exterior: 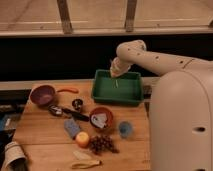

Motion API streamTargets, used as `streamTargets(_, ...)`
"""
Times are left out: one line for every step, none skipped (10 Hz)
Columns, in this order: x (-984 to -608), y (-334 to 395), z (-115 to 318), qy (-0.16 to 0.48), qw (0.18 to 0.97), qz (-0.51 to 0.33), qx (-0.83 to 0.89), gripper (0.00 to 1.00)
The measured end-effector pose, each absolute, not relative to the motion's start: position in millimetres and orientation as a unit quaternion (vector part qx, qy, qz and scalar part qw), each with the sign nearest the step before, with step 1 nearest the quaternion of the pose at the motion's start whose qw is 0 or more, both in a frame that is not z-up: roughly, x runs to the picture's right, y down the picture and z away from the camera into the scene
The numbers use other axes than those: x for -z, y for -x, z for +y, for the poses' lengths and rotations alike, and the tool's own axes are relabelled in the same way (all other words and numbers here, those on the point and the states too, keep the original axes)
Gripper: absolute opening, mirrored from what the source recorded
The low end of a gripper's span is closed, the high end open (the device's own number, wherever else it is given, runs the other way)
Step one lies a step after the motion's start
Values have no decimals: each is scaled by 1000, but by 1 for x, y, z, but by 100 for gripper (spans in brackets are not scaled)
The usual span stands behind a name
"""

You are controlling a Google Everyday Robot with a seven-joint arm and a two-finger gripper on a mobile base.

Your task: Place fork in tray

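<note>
Left of frame: purple bowl [43,94] on the wooden table [40,145], orange-handled utensil [67,90] beside it. Centre: red bowl [101,119], apple [82,139], grapes [102,144]. Upper centre: green tray [118,88]; the gripper [116,76] hangs over it, closed on the fork [116,82], which points down into the tray. No legible writing observed.
</note>
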State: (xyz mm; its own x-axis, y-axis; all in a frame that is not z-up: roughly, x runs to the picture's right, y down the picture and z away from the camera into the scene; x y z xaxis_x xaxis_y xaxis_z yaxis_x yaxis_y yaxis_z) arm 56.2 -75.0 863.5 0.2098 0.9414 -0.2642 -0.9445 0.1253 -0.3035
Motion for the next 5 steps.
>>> streamTargets(-880, -56, -61, 219, 742, 6, -633, 22)
streamTargets(-892, -56, -50, 229, 737, 6, -636, 30)
streamTargets(-905, -54, -39, 242, 732, 0, -637, 38)
streamTargets(-912, -53, -33, 249, 729, -4, -638, 42)
streamTargets(-912, -55, -33, 248, 728, -4, -639, 42)
